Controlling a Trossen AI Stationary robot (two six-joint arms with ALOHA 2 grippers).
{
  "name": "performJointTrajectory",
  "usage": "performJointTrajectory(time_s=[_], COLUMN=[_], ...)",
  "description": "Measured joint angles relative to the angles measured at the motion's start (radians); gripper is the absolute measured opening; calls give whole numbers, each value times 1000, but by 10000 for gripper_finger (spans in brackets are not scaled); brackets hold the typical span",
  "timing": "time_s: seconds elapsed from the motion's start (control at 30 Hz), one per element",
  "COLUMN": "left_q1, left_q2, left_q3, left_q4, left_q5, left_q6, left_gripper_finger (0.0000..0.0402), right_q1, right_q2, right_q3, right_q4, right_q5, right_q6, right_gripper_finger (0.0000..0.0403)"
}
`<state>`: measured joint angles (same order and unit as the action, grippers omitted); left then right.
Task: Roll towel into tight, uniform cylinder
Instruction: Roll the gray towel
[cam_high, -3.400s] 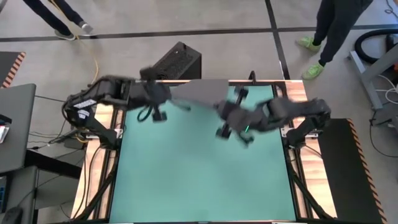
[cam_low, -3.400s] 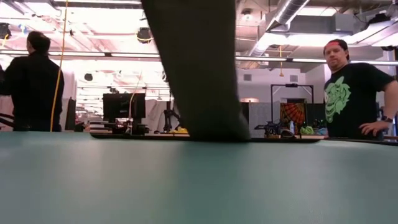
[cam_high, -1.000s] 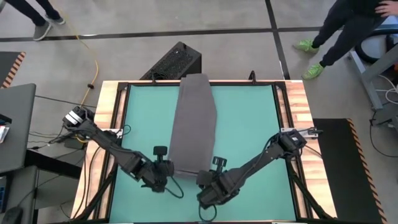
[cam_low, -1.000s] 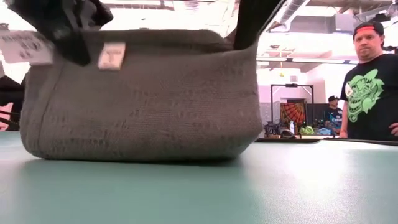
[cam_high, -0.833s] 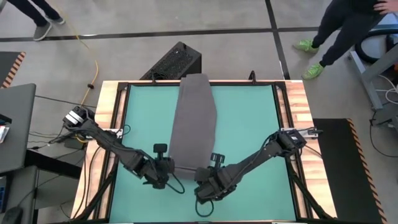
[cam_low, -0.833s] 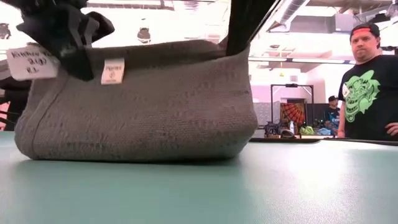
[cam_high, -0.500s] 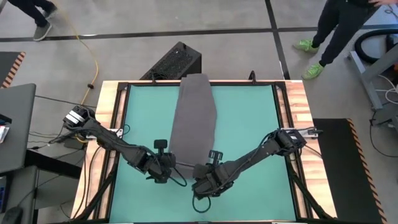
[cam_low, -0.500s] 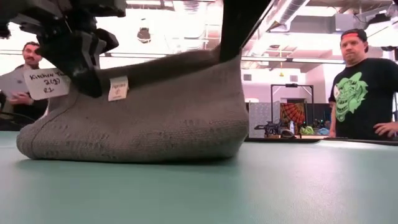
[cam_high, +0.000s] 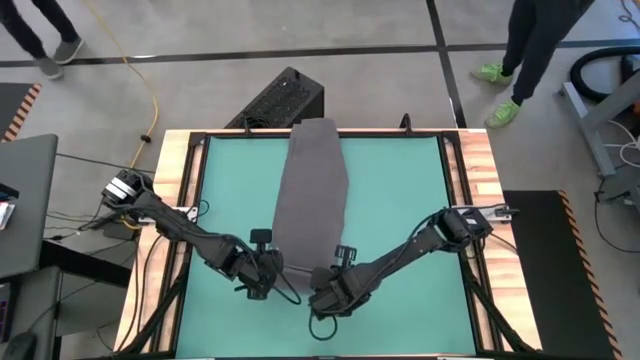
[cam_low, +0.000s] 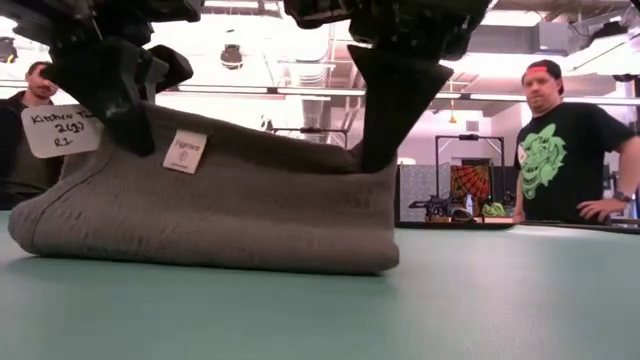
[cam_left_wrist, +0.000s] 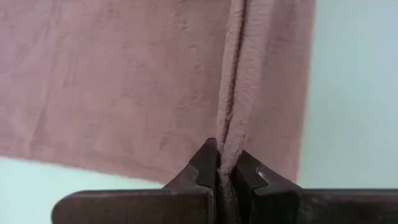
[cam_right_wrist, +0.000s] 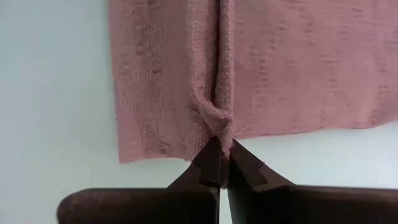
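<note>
Where earlier raised, near hem of towel (cam_high: 311, 200) now lowered toward teal worktop (cam_high: 400, 200), pinched in left gripper (cam_high: 268, 277) and right gripper (cam_high: 322, 285); laid lengthwise, rolling not yet begun.

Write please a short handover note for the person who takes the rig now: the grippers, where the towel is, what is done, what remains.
Left gripper: shut on the near edge of the towel, at its left corner.
Right gripper: shut on the same edge, at the right corner.
Towel: a long folded strip lying down the middle of the teal mat, far end at the mat's far edge; the near end is pinched up off the mat, white tag by the left gripper.
Done: the strip is laid out and both corners gripped.
Left: no roll is formed yet; all rolling remains.
</note>
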<state>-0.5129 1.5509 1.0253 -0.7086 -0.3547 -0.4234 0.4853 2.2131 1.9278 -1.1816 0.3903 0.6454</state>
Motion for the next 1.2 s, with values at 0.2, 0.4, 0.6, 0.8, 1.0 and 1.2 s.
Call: performJointTrajectory(time_s=[0.2,0.4,0.6,0.8,1.0,1.2], left_q1=[-4,-4,-4,-4,-2,-3], left_q2=[5,5,5,5,5,5], left_q3=[-83,-129,-129,-129,-129,-129], left_q4=[54,76,126,142,156,156], left_q5=[56,55,55,17,13,18], left_q6=[-91,-162,-119,-82,-62,-68], left_gripper_finger=[0,0,0,0,0,0], right_q1=[-4,1,-12,-25,-22,-22], right_q2=[0,0,0,0,0,0], right_q3=[0,-31,-86,-120,-120,-120], right_q4=[31,125,135,137,140,144], right_q5=[0,1,1,1,-1,-2], right_q6=[-2,-27,-22,-2,-6,-24], right_gripper_finger=[28,27,27,30,31,44])
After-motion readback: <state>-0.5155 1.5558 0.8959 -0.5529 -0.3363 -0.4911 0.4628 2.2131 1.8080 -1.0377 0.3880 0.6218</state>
